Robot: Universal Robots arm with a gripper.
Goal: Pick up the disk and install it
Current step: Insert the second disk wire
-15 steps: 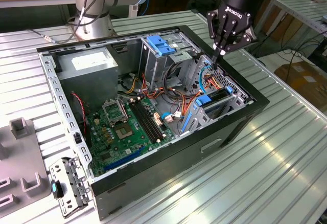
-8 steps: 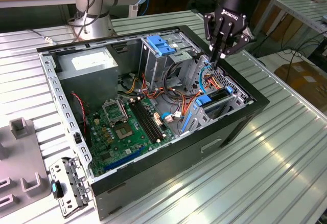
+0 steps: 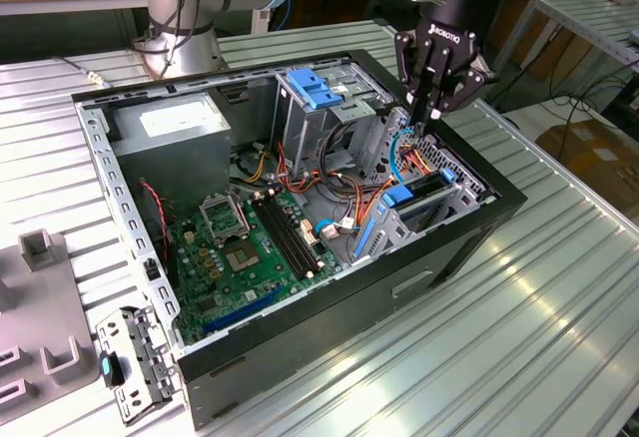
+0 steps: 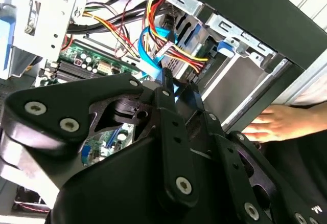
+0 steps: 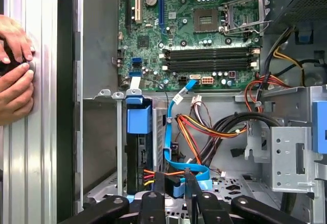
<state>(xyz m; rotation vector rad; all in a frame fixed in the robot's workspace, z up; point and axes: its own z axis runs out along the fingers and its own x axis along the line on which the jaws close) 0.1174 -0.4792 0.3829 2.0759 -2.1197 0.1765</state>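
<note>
Disk (image 5: 139,152) apparently edge-on, mostly hidden in drive cage (image 5: 102,132); end effector (image 3: 431,116) fingers nearly together, seemingly empty.

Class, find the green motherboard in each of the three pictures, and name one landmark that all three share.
Exterior view: the motherboard lies on the case floor, to the exterior view's left of the drive cage.
Second wrist view: the motherboard sits behind the yellow and red wires.
First wrist view: the motherboard lies beyond the drive cage.
Shared landmark: the flat blue cable.
</note>
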